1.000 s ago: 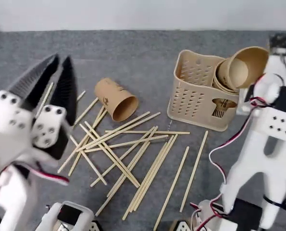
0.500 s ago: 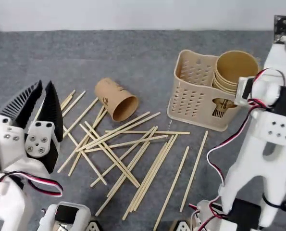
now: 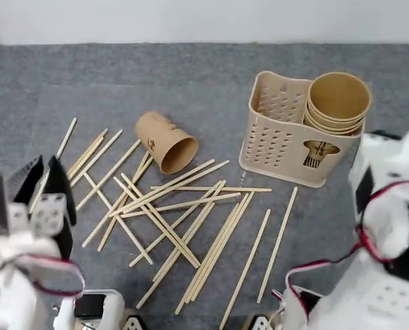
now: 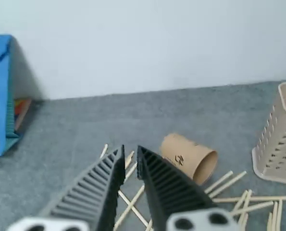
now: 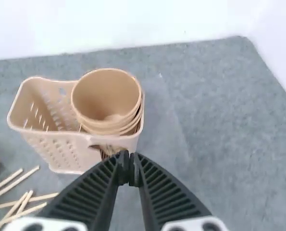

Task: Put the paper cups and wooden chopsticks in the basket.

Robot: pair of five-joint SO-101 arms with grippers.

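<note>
The left arm has drawn back toward the near edge. The left gripper [image 4: 130, 153], a narrow slit apart and empty, hangs short of the paper cup [image 3: 164, 141] lying on its side; light and crushable, it wants a gentle pinch at the rim. Stiff, thin chopsticks [image 3: 180, 206] sprawl beside it. Further right, stacked cups [image 3: 338, 100] stand in the basket [image 3: 276, 155]; the right gripper [image 5: 129, 163] is closed, empty.

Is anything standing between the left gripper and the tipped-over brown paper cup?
Nothing upright. Between the left gripper and the tipped-over brown paper cup, only loose wooden chopsticks lie flat on the grey mat.
</note>
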